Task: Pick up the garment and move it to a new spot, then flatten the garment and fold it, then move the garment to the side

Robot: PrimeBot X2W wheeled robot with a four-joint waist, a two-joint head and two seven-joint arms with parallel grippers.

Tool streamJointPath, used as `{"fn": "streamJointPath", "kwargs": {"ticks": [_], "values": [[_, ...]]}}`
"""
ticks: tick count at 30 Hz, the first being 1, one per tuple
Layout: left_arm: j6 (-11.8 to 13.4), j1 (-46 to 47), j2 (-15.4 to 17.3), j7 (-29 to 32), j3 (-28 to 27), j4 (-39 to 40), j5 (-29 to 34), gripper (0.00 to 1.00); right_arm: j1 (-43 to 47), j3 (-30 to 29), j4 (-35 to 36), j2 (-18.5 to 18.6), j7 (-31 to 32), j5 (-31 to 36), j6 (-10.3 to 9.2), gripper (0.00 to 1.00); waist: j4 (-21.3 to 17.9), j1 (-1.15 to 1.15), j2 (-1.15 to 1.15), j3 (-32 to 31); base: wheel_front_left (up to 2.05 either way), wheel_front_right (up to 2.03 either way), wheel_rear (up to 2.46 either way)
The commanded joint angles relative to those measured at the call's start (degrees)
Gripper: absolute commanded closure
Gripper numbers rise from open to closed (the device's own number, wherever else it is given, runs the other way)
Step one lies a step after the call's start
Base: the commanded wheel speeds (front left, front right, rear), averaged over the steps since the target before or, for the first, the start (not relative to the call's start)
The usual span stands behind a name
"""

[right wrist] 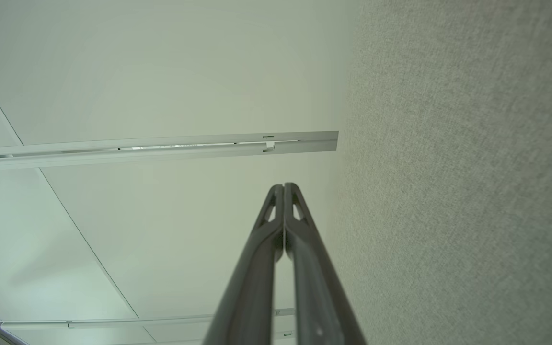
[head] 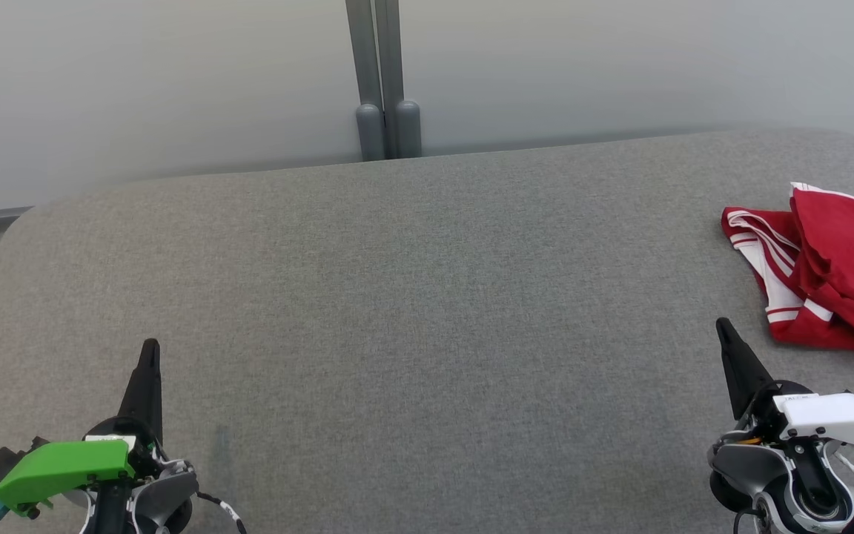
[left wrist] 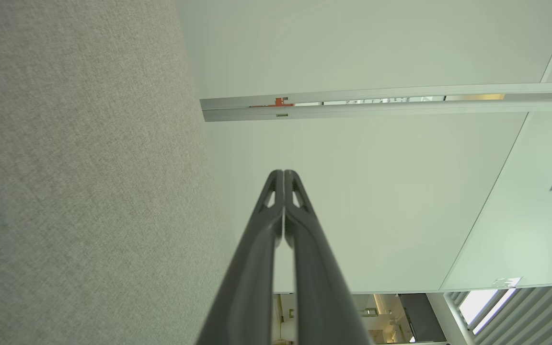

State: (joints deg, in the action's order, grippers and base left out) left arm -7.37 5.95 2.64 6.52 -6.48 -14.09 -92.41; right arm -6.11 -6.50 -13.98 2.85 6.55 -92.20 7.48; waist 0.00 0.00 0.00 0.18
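Observation:
A red garment [head: 831,271] with white stripes lies crumpled at the far right of the grey padded surface [head: 427,297], partly cut off by the head view's right edge. My right gripper [head: 723,326] is at the lower right, shut and empty, its tip a short way left of and below the garment. At the lower left my left gripper [head: 150,347] is shut with nothing in it, far from the garment. In the wrist views, the left gripper [left wrist: 283,173] and the right gripper [right wrist: 283,187] each have their fingers pressed together, pointing past the surface toward a pale wall.
A pale wall with a grey vertical post [head: 382,81] stands behind the padded surface. The surface's rounded corners fall away at the far left and far right. A wide bare stretch of grey fabric lies between the two grippers.

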Motion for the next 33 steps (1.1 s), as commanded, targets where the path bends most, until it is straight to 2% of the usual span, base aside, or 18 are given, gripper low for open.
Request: {"fn": "streamJointPath", "kwargs": {"ticks": [1,33], "values": [[-0.26,0.67,0.44,0.21,-0.17,0.1,-0.04,1.0,-0.33,-0.08,-0.1,0.04,0.16,-0.4,0.02,1.0,0.0,0.0,0.0,0.0,0.0,0.0,0.0],[-0.26,0.67,0.44,0.2,-0.17,0.1,-0.04,1.0,-0.33,-0.07,-0.1,0.04,0.16,-0.4,0.02,1.0,0.0,0.0,0.0,0.0,0.0,0.0,0.0]]}}
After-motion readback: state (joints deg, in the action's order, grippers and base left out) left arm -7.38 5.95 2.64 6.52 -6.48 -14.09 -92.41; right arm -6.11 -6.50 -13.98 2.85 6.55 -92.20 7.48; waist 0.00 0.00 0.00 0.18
